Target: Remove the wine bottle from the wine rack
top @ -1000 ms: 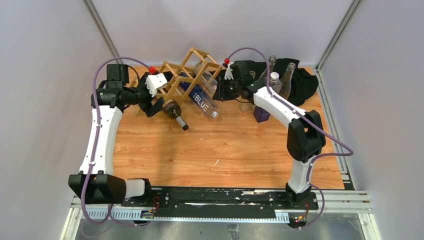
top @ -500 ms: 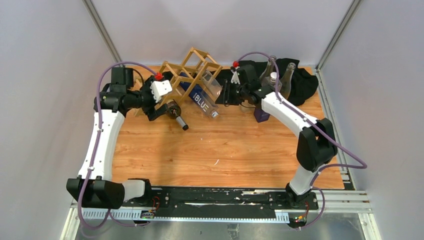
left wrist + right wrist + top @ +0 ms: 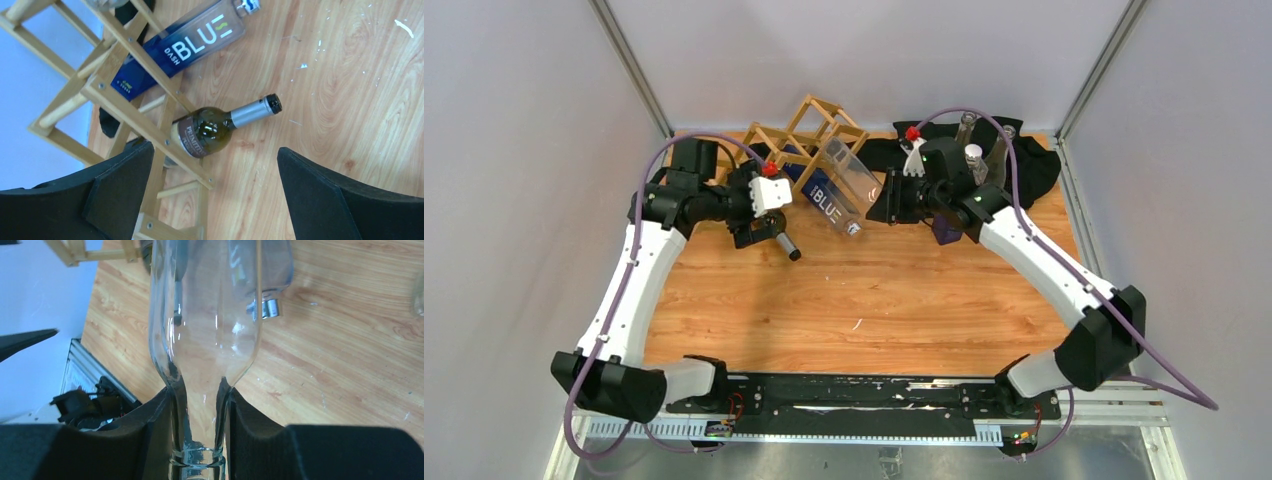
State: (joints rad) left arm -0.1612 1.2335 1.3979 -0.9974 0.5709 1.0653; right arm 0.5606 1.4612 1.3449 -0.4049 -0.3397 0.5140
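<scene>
My two black fingers (image 3: 120, 195): spread wide, nothing between them. Light wooden lattice wine rack (image 3: 145, 129): left side. Dark glass wine bottle (image 3: 210, 131), grey foil neck: lying on wood-grain bench (image 3: 340, 100), base behind a rack slat. Blue bottle (image 3: 185, 47) lettered BLUE: lying, lower end under the rack slats.

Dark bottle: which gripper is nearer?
Left. The left gripper hovers open over the dark bottle; right gripper is beyond the blue bottle, shut on a clear bottle.
</scene>
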